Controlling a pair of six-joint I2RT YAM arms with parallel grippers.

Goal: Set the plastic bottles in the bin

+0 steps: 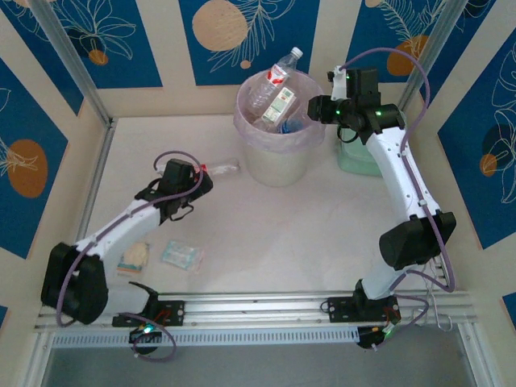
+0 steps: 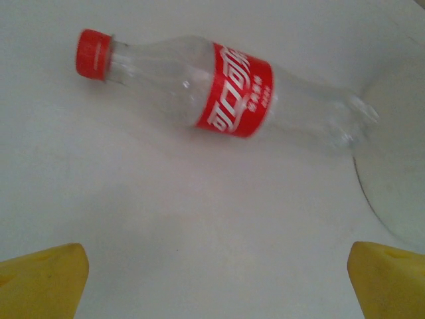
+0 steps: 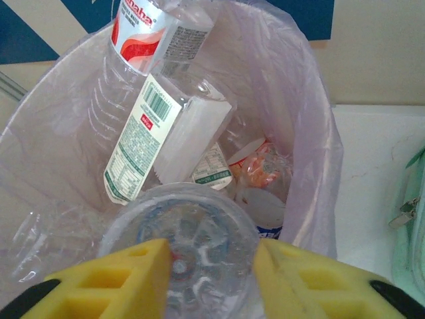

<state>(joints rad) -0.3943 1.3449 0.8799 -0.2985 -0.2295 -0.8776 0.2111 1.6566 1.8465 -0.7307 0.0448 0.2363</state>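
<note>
Jaws release a clear bottle into the bag-lined bin

White table carries bin, red-capped bottle, mint-green case, two flat packets near front edge

Bright even light; soft shadows on table; wrist views soft, fingers out of focus.

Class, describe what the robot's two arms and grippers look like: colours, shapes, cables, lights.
The left arm and right arm each have white tube-like links, bulky black joints and a grey-purple cable looping alongside. Small green lights glow on the black parts. The left gripper and right gripper have blocky yellow fingers; the right ones show square recesses.
</note>
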